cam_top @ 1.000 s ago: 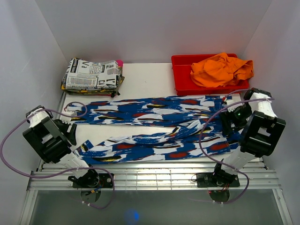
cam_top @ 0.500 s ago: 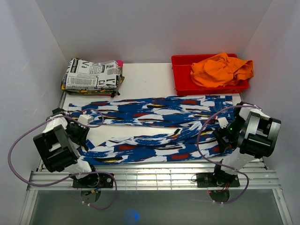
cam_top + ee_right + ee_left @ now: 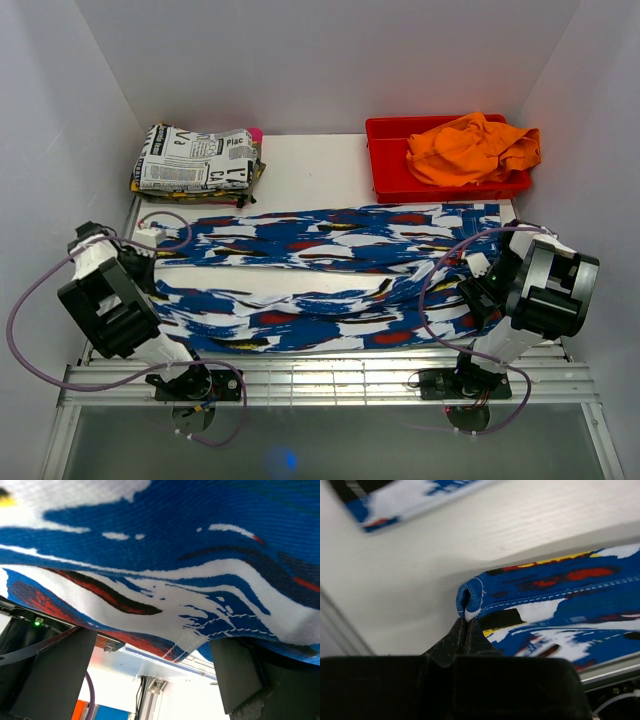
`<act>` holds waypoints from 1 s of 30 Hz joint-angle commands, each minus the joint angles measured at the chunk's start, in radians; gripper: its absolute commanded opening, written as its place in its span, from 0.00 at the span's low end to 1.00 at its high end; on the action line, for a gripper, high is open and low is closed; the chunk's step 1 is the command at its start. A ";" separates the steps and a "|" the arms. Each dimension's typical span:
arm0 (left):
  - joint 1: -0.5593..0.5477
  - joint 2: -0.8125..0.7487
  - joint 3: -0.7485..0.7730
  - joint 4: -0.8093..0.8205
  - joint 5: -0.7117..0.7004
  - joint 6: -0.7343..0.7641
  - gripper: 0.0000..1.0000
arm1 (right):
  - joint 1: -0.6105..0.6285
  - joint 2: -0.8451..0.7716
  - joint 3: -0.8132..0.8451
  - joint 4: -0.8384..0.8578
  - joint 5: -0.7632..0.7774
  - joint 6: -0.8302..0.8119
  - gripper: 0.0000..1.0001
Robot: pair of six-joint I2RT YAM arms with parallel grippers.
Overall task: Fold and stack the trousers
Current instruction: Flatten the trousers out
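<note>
Lying flat, blue white-streaked trousers (image 3: 320, 232), legs parted.

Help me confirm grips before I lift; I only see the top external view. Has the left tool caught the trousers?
Observer: Yes. In the left wrist view the left tool is shut, pinching the rolled hem corner of the trousers at its tips.
Operator: And the right one?
Observer: The right wrist view shows the right tool wide open, its fingers apart with no pinch.
Operator: Is cloth near it?
Observer: A stitched trouser edge hangs down between those fingers.
</note>
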State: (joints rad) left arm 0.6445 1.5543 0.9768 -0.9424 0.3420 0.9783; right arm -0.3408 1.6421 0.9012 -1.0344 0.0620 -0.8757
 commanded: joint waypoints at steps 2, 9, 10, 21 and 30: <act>0.107 0.061 0.154 0.068 0.006 -0.121 0.00 | -0.017 -0.019 -0.024 0.088 0.033 -0.046 0.97; 0.133 0.159 0.206 0.105 -0.043 -0.156 0.00 | -0.018 -0.036 -0.025 0.079 0.012 -0.045 0.95; 0.133 0.173 0.194 0.108 -0.061 -0.155 0.00 | -0.018 -0.034 -0.021 0.070 0.006 -0.043 0.95; 0.136 0.075 0.246 -0.050 0.108 -0.029 0.74 | -0.017 -0.136 0.313 -0.272 -0.492 -0.152 1.00; -0.069 -0.034 0.183 -0.133 0.212 -0.058 0.68 | 0.235 -0.098 0.391 -0.080 -0.599 0.064 0.56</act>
State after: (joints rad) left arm 0.6426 1.5627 1.2121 -1.0340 0.4732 0.9348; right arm -0.1806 1.4822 1.3418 -1.1873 -0.4721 -0.9218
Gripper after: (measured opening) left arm 0.695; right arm 0.584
